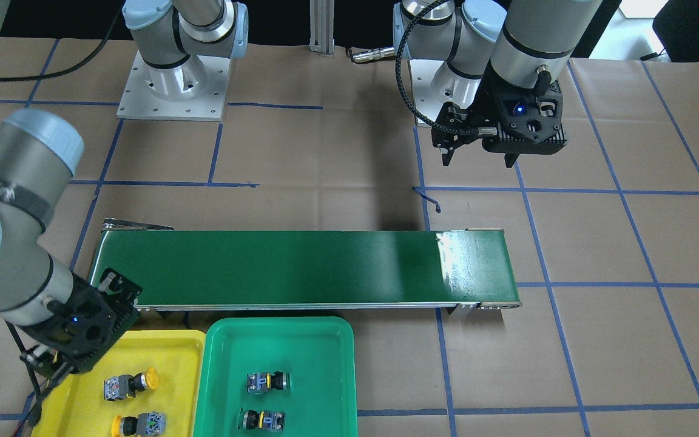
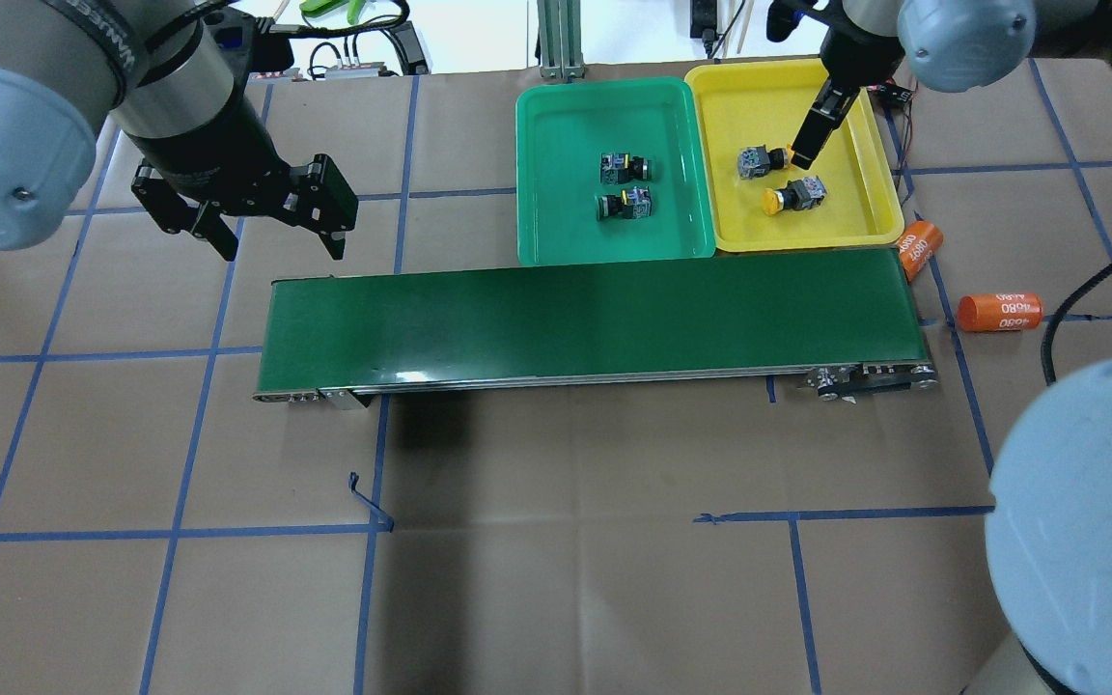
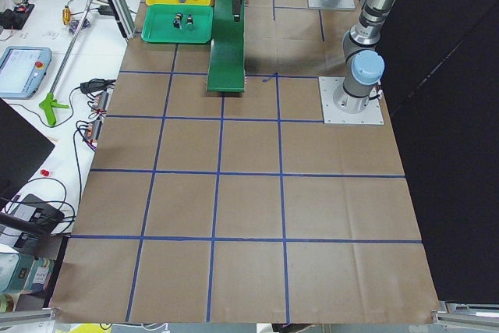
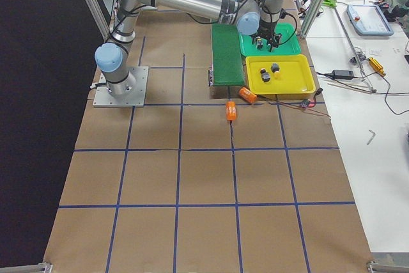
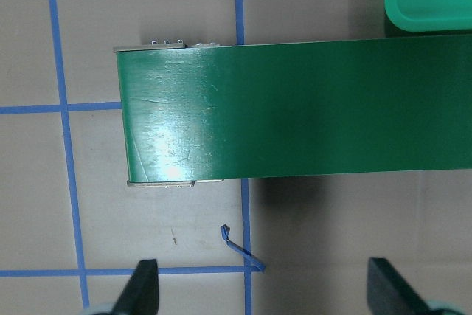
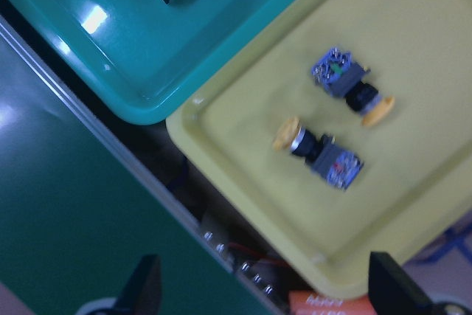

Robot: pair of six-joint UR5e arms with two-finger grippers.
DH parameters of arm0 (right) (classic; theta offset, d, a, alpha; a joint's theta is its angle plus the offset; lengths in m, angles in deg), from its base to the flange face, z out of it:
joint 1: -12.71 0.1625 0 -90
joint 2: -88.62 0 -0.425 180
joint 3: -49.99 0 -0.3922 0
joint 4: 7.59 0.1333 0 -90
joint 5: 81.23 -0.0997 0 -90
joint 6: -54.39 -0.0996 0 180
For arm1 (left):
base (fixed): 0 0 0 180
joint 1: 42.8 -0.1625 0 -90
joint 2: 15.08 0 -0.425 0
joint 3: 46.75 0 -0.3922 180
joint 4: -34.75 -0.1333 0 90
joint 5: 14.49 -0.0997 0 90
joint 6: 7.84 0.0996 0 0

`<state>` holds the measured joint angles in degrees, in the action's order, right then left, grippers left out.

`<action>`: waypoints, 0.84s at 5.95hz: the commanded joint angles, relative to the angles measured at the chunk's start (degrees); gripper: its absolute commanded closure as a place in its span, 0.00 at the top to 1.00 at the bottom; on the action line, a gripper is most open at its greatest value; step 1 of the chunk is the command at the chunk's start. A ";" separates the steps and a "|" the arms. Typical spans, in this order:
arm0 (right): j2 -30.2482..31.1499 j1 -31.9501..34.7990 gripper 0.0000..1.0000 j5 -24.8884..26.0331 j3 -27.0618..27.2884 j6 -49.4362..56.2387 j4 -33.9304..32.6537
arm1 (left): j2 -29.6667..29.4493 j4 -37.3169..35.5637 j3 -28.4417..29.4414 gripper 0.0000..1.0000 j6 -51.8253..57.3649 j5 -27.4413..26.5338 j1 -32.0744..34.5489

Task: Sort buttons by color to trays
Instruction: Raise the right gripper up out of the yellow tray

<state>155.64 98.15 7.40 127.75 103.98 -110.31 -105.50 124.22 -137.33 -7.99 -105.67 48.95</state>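
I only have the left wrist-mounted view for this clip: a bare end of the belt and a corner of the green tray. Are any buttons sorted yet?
Observer: Yes. Two buttons lie on their sides in the green tray.
Operator: Anything in a second tray?
Observer: A yellow tray sits right beside the green one and holds two yellow-capped buttons.
Operator: Where is the other arm?
Observer: The right end effector is above the yellow tray, open and gripping nothing.
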 commanded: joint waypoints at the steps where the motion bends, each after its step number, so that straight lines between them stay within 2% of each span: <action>1: 8.61 0.34 1.00 2.16 1.25 -22.93 10.03 | 0.07 0.00 -0.04 0.98 0.06 -0.05 0.00; 2: 11.08 0.86 1.00 1.55 1.51 -25.39 13.04 | 0.07 0.00 -0.04 0.98 0.06 -0.05 0.00; 3: 15.72 1.39 1.00 1.37 1.78 -34.12 20.99 | 0.07 0.00 -0.04 0.98 0.06 -0.05 0.00; 5: 19.36 5.33 1.00 0.75 2.13 -53.36 25.63 | 0.16 0.00 -0.12 0.98 0.06 -0.05 -0.08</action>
<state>173.37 101.63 8.31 129.70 59.54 -86.70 -105.40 124.22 -137.36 -7.93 -105.72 48.89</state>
